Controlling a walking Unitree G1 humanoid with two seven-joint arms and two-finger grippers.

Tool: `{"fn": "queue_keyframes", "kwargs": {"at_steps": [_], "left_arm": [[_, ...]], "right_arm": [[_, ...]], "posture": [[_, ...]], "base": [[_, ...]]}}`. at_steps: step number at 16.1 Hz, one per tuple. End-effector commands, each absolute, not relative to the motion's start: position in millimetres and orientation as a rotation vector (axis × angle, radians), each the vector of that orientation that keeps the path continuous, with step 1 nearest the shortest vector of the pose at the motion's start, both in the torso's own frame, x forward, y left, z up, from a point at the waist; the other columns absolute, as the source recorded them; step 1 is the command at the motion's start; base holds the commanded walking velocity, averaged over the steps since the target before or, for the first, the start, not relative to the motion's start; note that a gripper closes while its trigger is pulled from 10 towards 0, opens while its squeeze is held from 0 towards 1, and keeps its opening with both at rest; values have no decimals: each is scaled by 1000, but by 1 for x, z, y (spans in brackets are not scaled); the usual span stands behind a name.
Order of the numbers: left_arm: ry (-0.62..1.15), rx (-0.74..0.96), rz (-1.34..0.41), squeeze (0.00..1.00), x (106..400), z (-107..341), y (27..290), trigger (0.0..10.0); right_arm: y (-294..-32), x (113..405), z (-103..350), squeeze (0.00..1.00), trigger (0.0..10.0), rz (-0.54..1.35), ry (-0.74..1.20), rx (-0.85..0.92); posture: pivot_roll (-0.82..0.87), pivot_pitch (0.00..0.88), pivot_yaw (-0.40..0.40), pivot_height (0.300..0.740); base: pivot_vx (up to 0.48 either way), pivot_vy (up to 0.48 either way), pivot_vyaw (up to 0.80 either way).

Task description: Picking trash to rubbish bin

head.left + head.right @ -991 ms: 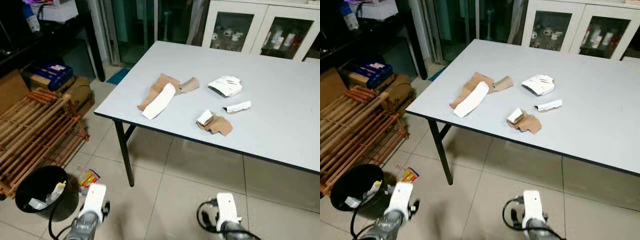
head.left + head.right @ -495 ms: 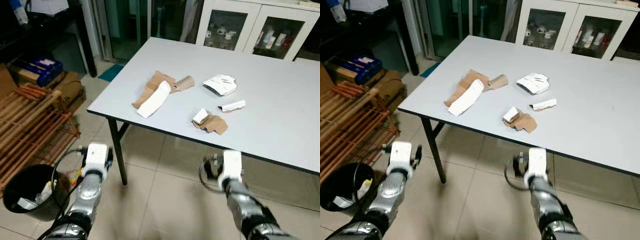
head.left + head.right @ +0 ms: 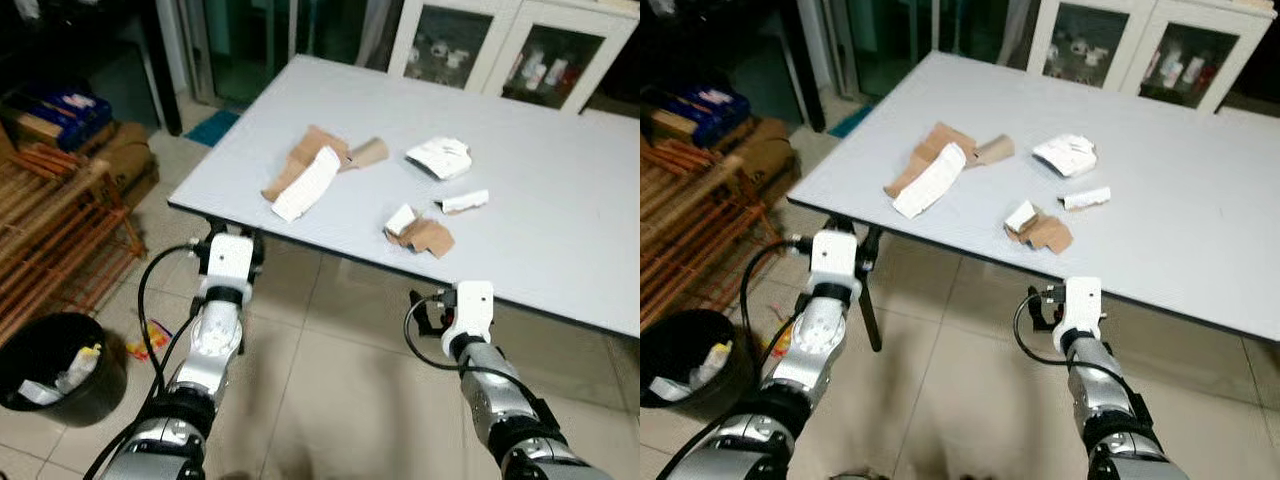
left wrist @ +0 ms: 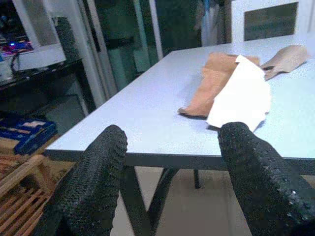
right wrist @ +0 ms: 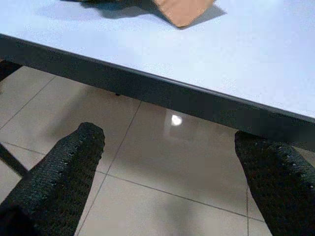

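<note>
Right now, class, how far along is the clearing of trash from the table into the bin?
Done: nothing yet. In hand: nothing; left gripper and right gripper are open near the table edge. Left: cardboard strip, paper wad, torn pieces.

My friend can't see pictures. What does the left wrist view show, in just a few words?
The left gripper, its two black fingers spread open, faces the near edge of a pale grey table. On the table ahead lie a white paper scrap overlapping a brown cardboard strip, with a brown cardboard tube behind.
</note>
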State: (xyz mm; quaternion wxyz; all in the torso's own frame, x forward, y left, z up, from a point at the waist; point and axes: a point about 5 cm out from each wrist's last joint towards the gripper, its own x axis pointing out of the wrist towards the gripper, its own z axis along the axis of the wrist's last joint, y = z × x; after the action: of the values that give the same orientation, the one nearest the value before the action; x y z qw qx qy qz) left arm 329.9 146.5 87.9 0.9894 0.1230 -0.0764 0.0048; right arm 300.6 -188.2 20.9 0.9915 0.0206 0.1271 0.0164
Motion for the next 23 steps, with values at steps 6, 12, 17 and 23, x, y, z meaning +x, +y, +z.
{"fn": "queue_keyframes", "kwargs": {"at_steps": [6, 12, 17, 23], "left_arm": [[-246, 217, 19, 0, 341, 118, 151, 10000], [-262, 237, -29, 0, 346, 128, 148, 10000], [-255, 230, -34, 0, 340, 125, 150, 10000], [-242, 234, -37, 0, 342, 126, 149, 10000]], "right_arm": [[-189, 353, 149, 0, 10000, 3, -299, 42], [-179, 347, 168, 0, 10000, -13, -358, 78], [-174, 334, 193, 0, 10000, 5, -413, 93], [-154, 344, 174, 0, 10000, 63, -300, 93]], "posture": [[-25, 0, -126, 740], [-29, 0, -85, 740], [-28, 9, -92, 740], [-7, 4, -92, 740]], "base": [[0, 0, 0], [0, 0, 0], [0, 0, 0], [0, 0, 0]]}}
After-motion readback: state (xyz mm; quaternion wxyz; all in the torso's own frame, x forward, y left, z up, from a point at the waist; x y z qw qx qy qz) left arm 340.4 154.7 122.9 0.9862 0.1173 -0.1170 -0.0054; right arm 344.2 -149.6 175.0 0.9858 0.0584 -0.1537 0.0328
